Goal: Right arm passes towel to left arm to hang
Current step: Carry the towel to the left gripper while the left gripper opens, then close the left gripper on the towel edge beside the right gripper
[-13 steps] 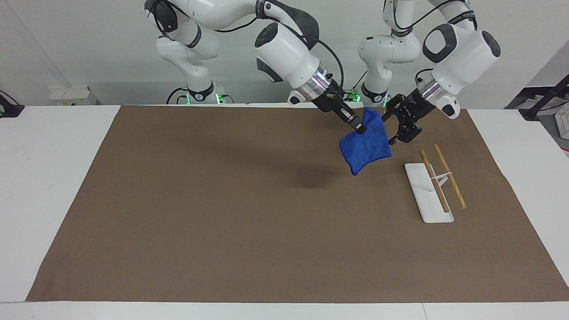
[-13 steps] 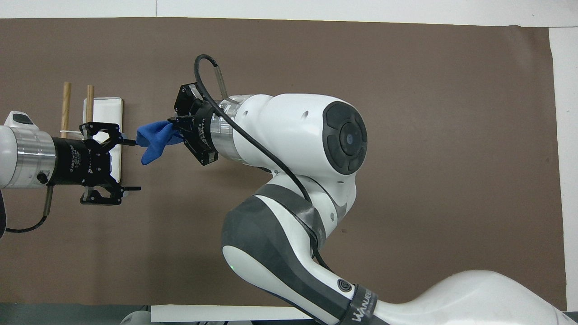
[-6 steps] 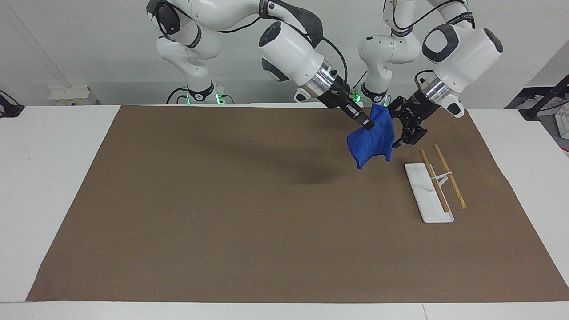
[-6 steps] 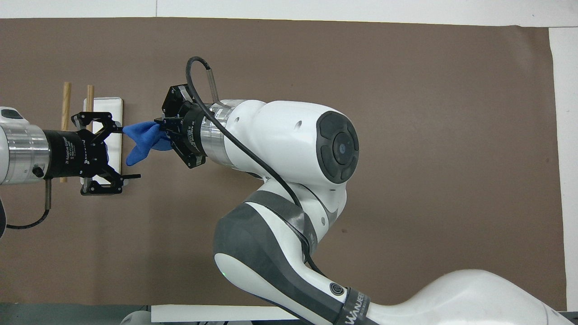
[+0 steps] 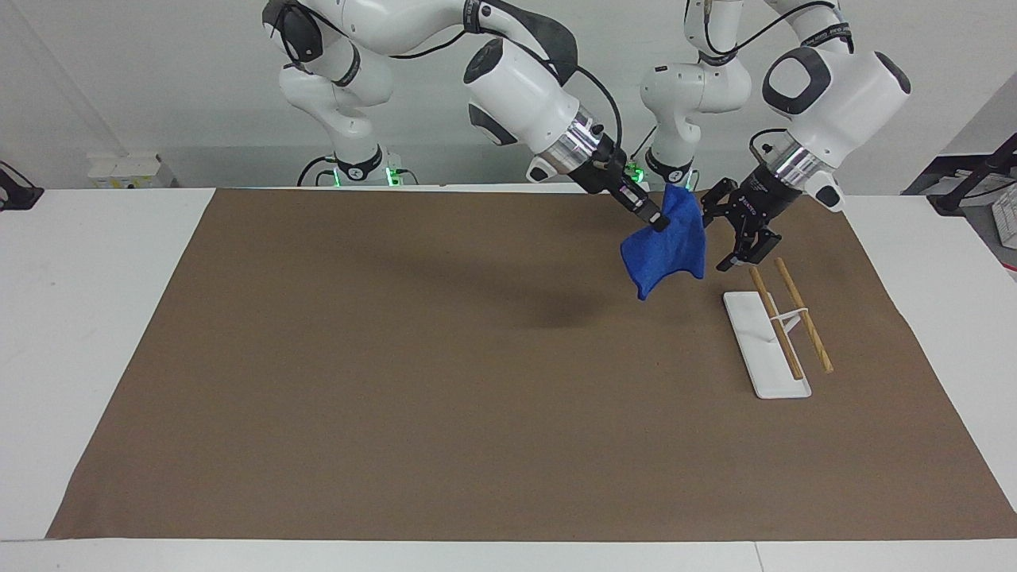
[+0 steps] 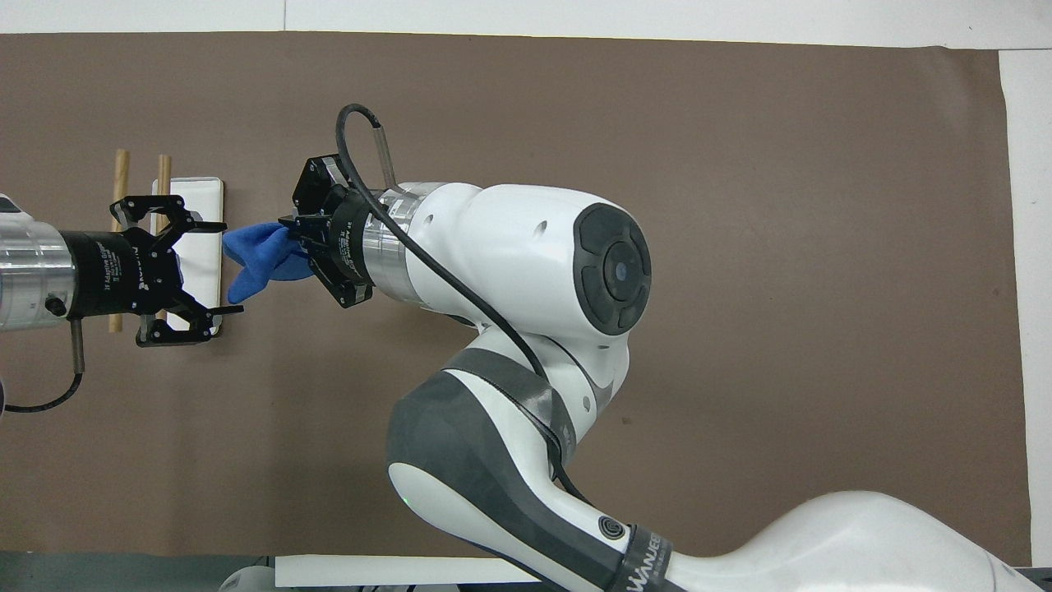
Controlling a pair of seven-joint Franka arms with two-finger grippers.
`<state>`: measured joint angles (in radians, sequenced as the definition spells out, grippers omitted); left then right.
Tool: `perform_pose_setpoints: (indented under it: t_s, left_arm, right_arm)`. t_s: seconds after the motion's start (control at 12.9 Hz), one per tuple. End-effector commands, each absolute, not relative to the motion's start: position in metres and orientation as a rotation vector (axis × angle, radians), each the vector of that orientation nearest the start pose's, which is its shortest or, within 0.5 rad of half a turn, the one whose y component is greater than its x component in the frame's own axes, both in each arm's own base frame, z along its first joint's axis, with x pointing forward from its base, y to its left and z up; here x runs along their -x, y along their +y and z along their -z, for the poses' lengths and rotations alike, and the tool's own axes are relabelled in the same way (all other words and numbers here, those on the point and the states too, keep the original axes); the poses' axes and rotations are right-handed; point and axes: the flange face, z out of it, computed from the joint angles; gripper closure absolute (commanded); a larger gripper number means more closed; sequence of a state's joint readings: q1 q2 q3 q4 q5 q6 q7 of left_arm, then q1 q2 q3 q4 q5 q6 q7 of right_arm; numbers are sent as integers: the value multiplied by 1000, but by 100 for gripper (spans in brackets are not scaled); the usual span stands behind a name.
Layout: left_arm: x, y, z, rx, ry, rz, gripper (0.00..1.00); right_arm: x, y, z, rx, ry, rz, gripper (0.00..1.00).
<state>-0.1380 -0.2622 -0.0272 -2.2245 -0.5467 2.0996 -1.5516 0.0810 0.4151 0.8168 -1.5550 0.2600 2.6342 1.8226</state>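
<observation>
Blue terry cloth, the towel [image 5: 666, 250], is held up in the air over the brown mat [image 5: 397, 381], toward the left arm's end of the table. It is pinched at its upper edge by the right gripper [image 5: 653, 221], whose fingers are closed tight on the fabric; the rest hangs down in loose folds, clear of the mat.

At about three o'clock from the towel in the facing view, the left gripper [image 5: 737, 234] is seen with its fingers spread wide and nothing between them. In the overhead view one fingertip [image 6: 215, 224] lies just beside the cloth's edge, but whether it is touched cannot be told. No grip by the left arm [image 5: 826, 95] is shown.

At roughly five o'clock from the towel, the rack [image 5: 775, 334] stands on the mat: a white base with two wooden rods carried on a small white support. Nothing is draped on the rods.

Judged from this, the first part of the task is done: the towel has been lifted and brought by the right arm [image 5: 516, 87] to the meeting point. The handover itself is not yet made. Left to do are the closing of the left gripper on the cloth, the release by the right gripper, and the hanging of the towel over the rods.
</observation>
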Motion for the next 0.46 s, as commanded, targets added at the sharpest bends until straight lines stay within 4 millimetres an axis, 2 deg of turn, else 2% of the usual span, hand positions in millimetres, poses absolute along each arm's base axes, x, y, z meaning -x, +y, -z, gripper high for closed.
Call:
perform_pose_setpoints:
  t_s: [0.0,0.08,0.23,0.39]
  left_arm:
    - [-479,-114,-490,-1871,1935,372,5]
    - [-480,-121,-486,-1922,1892,377,5]
    - [-480,-122,-481,-1963,1855,377,7]
    - [-486,-125,-476,-1975,1850,381,17]
  right_arm:
    - [-521,480,-563,1796,1351,-391,100]
    - [-521,480,-563,1796,1351,-391,100]
    - [-521,480,-562,1798,1348,-390,100]
    - [-521,482,-561,1800,1343,-393,100]
